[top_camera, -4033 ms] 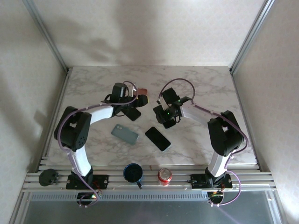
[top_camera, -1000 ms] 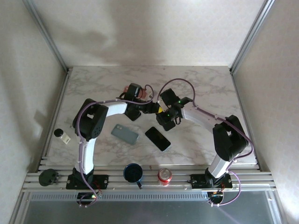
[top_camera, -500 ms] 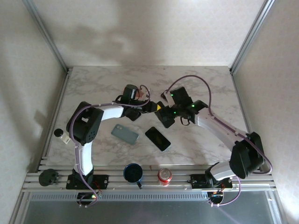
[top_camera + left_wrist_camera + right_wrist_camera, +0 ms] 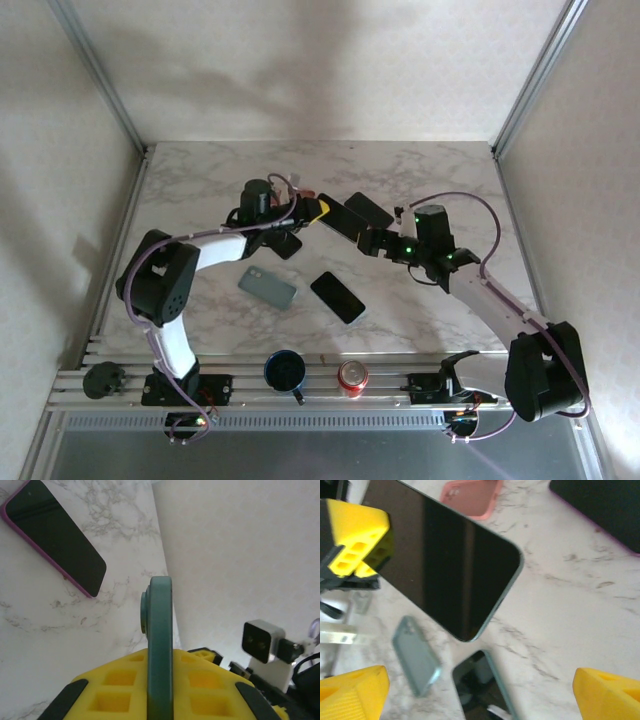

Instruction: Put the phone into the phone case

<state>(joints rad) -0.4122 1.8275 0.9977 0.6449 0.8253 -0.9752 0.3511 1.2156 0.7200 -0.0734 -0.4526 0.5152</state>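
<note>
**A:** ok so where's the phone at, and which hand is better placed for the case?

**B:** The left hand (image 4: 316, 210) has it, clamped shut on one end. The phone (image 4: 445, 575) sticks out in the air above the counter (image 4: 440, 180), long axis pointing at the right hand (image 4: 368, 241). In the left wrist view it sits edge-on between the pads. The right hand is spread wide with nothing in it, just off the phone's free end.

**A:** and the case?

**B:** The teal case (image 4: 267, 288) is flat on the counter, toward the near edge from the left hand and well apart from the phone. Can't tell which face is up. It lies on a diagonal, roughly in line with the phone's axis. The left hand is the nearer one, so my guess is the phone has to come back toward the near edge and down. There's also a second phone (image 4: 337, 297) lying near the case, easy to mix up.
</note>
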